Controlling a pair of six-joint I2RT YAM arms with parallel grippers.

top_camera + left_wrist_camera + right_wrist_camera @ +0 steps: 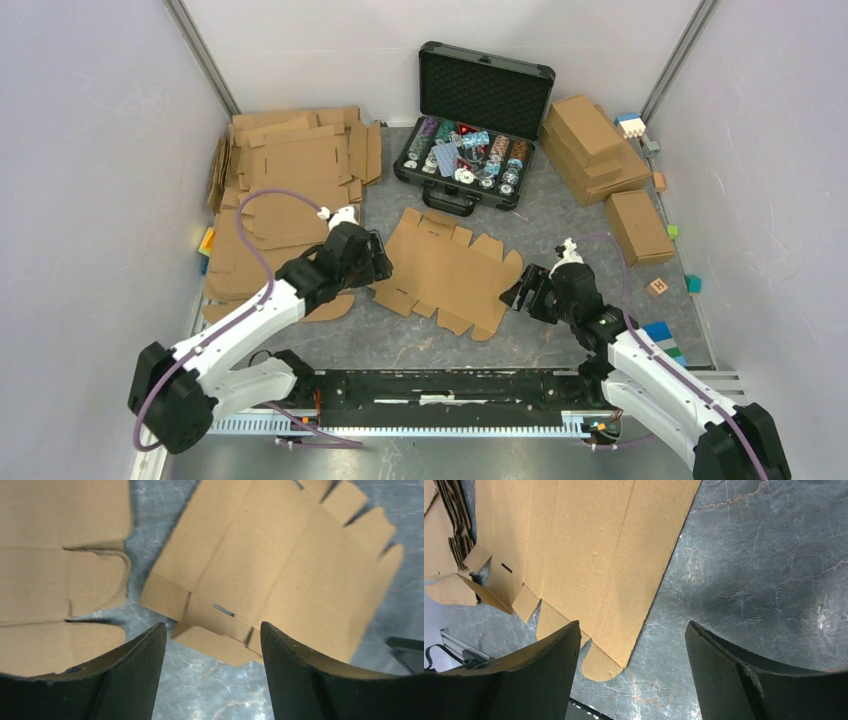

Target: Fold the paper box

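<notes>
Beside paper box [447,272] — empty hands [380,264] [514,293] agape

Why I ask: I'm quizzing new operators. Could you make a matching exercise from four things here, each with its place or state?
Things:
1. lone brown die-cut cardboard sheet
2. black foam-lined case of chips
3. folded brown cardboard boxes
4. left pincer

Places or states:
A. stacked at far right
B. open, at the sheet's left edge
C. flat and unfolded, in the middle
D. lid up, at the far middle

Pairs: 1-C; 2-D; 3-A; 4-B
</notes>
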